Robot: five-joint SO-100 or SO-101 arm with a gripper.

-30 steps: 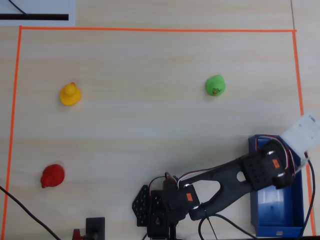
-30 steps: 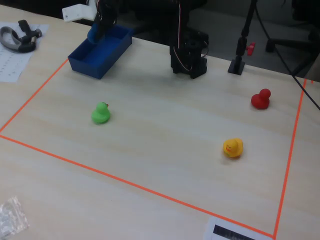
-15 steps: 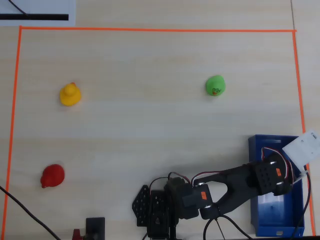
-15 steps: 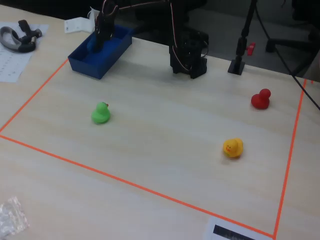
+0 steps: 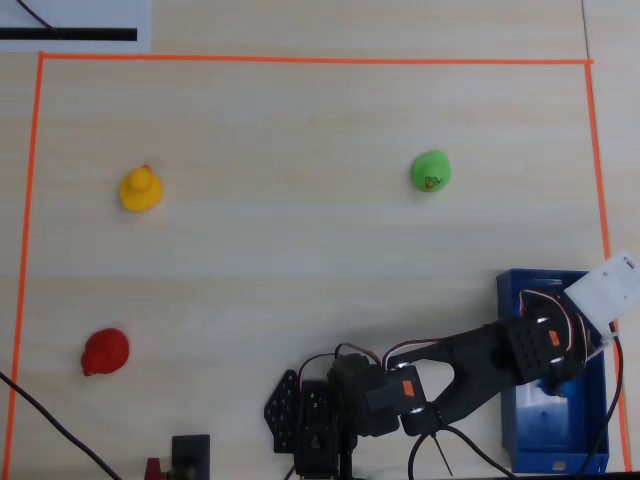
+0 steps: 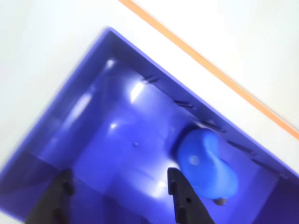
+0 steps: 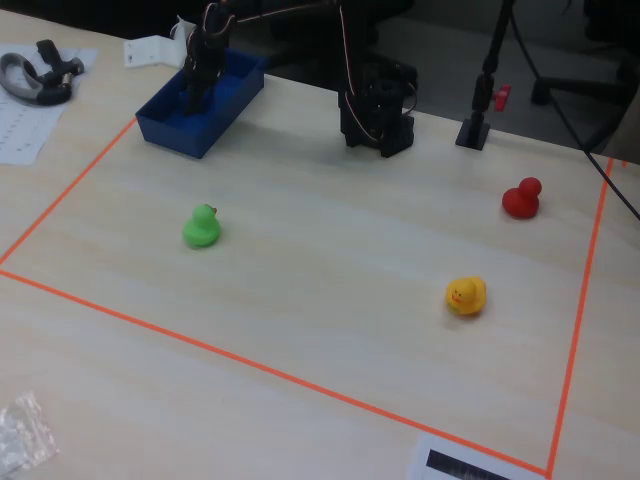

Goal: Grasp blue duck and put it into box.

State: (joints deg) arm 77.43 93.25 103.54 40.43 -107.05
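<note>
The blue duck (image 6: 205, 164) lies on the floor of the box (image 6: 93, 93), close to its long wall, in the wrist view. My gripper (image 6: 119, 176) hangs open just above the box floor; the duck rests to the right of the right finger (image 6: 180, 196), and nothing is between the jaws. Seen from overhead, the gripper (image 5: 556, 385) reaches over the blue box (image 5: 506, 420) at the lower right and the arm hides the duck. In the fixed view the gripper (image 7: 195, 92) dips into the box (image 7: 170, 130) at the back left.
A green duck (image 5: 431, 171) (image 7: 202, 227), a yellow duck (image 5: 140, 189) (image 7: 466, 296) and a red duck (image 5: 105, 351) (image 7: 521, 199) sit apart inside the orange tape border (image 5: 300, 60). The arm base (image 5: 320, 420) stands at the near edge.
The gripper came down into the box with the blue duck and opened. The duck, held a second ago, now lies loose on the box floor.
</note>
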